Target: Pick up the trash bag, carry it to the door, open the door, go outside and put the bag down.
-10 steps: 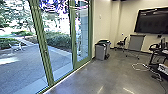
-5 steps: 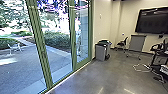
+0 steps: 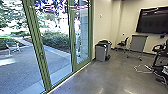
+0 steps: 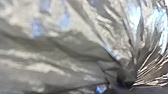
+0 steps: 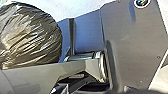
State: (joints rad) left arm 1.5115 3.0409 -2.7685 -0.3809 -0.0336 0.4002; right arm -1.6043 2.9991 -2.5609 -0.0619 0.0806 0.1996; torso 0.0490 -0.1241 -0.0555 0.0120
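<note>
Close to the robot's body, a dark, glossy plastic trash bag (image 5: 35, 37) bulges beside the machine's own plate, its material drawn into tight pleats at the gathered neck (image 4: 125, 77). Whether the left and right end effectors are open, closed or gripping cannot be told. Ahead, a smooth gray floor (image 3: 80, 81) runs along green-framed glass doors (image 3: 38, 47), with a loose white cable (image 3: 142, 71) lying across it. Farther back stand a gray bin (image 3: 100, 53) near the wall, a panel on a wheeled stand (image 3: 137, 43) and a dark chair (image 3: 122, 43), with a black screen (image 3: 153, 22) mounted on the wall. Outside, a pale chair (image 3: 13, 47) sits on the paved yard (image 3: 22, 66), and a hedge (image 3: 55, 39) grows beyond.
</note>
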